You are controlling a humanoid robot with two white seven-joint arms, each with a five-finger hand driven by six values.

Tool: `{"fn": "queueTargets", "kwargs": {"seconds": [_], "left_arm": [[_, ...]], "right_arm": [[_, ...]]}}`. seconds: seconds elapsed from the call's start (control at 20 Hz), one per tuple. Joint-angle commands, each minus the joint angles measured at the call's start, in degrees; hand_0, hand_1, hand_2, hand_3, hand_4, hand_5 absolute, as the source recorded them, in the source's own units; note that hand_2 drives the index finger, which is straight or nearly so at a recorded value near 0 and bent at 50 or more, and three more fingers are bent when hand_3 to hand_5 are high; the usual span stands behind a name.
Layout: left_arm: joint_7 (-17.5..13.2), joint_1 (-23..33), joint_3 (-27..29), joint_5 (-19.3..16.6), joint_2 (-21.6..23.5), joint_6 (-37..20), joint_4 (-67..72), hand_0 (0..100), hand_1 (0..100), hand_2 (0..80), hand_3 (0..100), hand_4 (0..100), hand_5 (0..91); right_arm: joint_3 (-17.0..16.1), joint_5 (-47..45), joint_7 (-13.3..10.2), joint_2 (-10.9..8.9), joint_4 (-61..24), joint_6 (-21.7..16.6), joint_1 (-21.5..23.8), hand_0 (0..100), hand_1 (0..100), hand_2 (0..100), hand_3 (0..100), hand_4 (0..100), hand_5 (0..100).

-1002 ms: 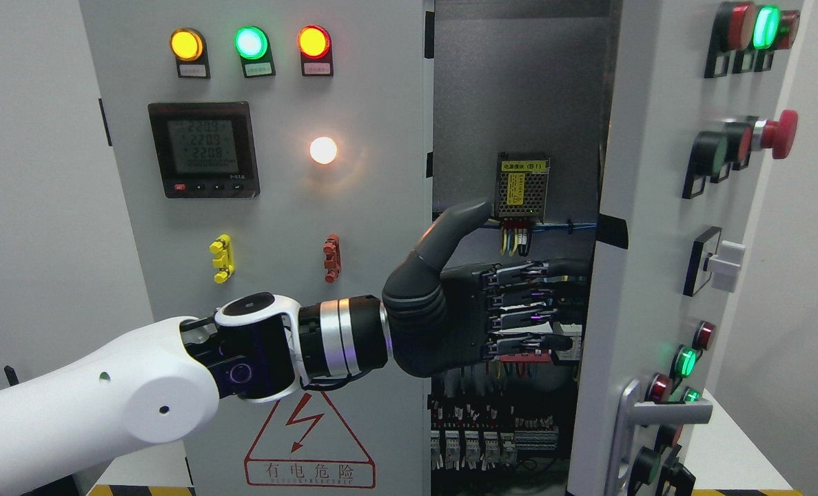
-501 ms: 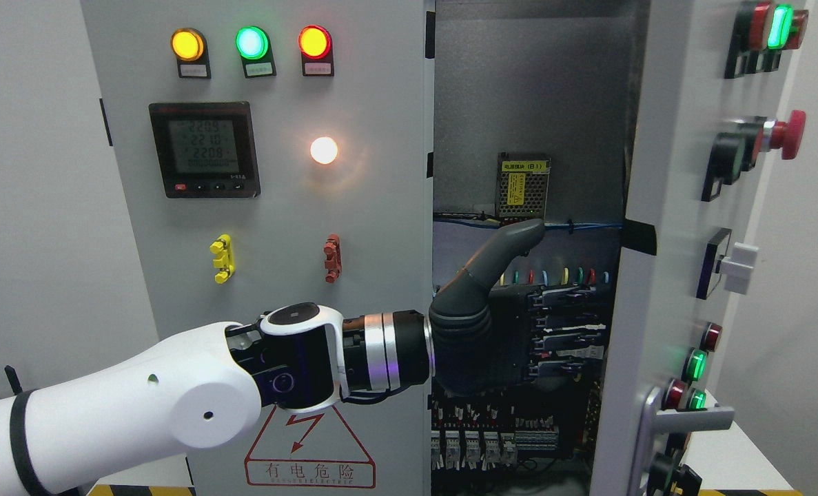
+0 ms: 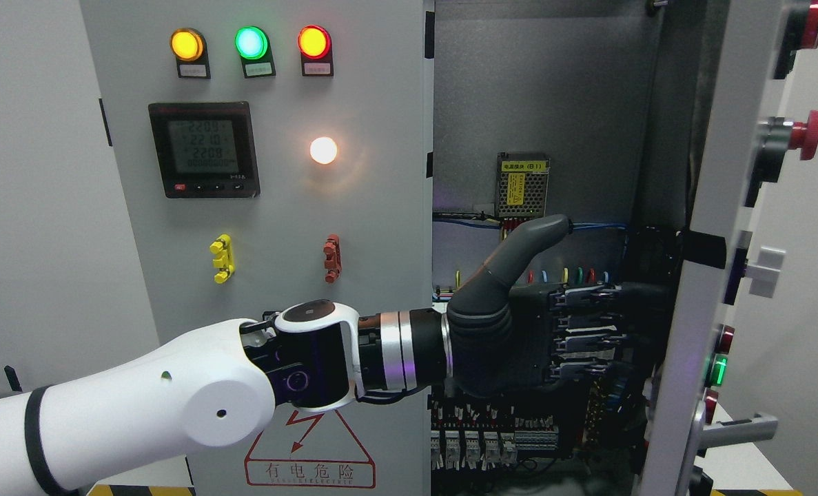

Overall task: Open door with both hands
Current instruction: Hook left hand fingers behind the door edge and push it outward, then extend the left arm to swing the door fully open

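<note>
right door swung wide, cabinet inside exposed; left hand flat, fingers extended against door inner edge, gripping nothing; little left.

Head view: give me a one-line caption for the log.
Left hand reaches into the cabinet opening, fingers extended toward the right door, which stands swung wide; left door stays shut.

electrical test lab; switchgear cabinet; indicator lamps; power meter

The black left hand hides its fingertips behind the grey right cabinet door, itself cut off at the top edge.
</note>
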Motion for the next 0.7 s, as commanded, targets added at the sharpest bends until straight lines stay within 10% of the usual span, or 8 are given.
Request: {"fn": "queueTargets", "kwargs": {"seconds": [0.0,0.65], "left_arm": [[0.19,-0.65,1.38,-0.06,-1.31,-0.01,-2.95,0,0,0.0,0,3,0.0],[6.16,-3.55,2.09,-0.06,-9.92,-0.01,-2.42,0,0,0.0,0,3,0.0]], "right_arm": [[0.0,0.53,-0.01,0.01,0.04,0.01,0.0,11,0,0,0,0,0],[0.0,0.53,-0.01,0.01,0.04,0.01,0.0,11,0,0,0,0,0]]}}
